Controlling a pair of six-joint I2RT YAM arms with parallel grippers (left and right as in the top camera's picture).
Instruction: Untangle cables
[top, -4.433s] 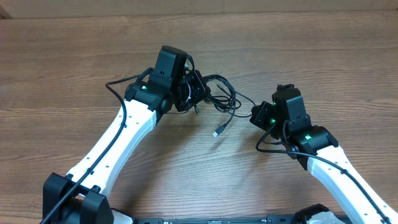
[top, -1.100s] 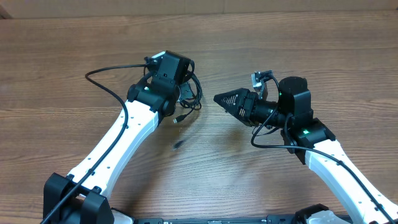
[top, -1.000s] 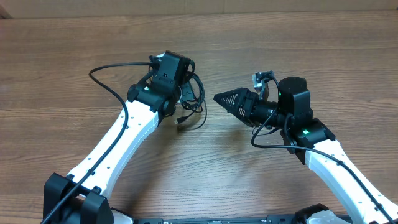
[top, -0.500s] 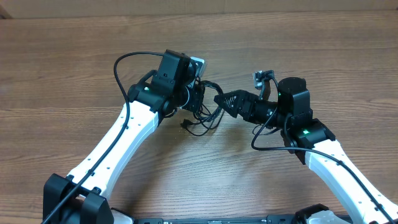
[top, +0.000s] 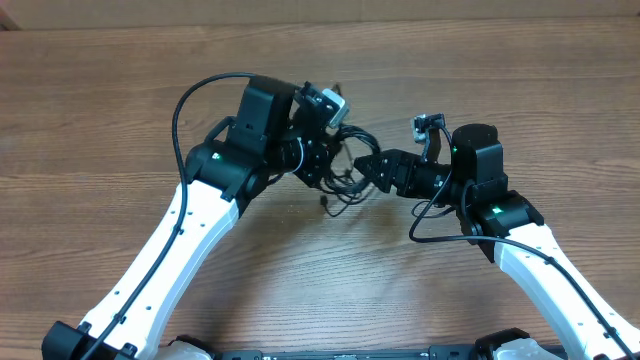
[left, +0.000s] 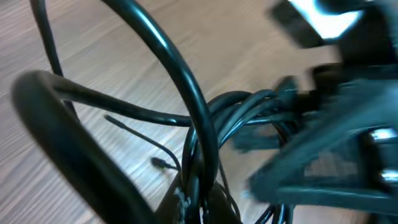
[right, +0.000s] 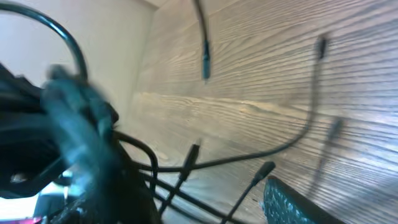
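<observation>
The cables (top: 342, 180) hang as a small black tangle between my two grippers, above the wooden table (top: 120, 130). My left gripper (top: 318, 160) is shut on the bundle; in the left wrist view several strands (left: 249, 109) run down into its closed fingers (left: 186, 208). From the right, my right gripper (top: 368, 165) points into the tangle with its jaws apart. In the right wrist view only one textured pad (right: 292, 202) shows, with loose strands (right: 205, 165) and plug ends (right: 205, 62) in front of it. One plug (top: 327, 200) dangles below the tangle.
The left arm's own thick wire (top: 185, 95) arches up at the left. The right arm's wire (top: 430, 215) loops beside its wrist. Bare table lies on all sides, with its back edge (top: 500, 20) at the top.
My left gripper has swung right and up with the tangle. My right gripper has moved left until its tip is in the cables, and its jaws have opened.
</observation>
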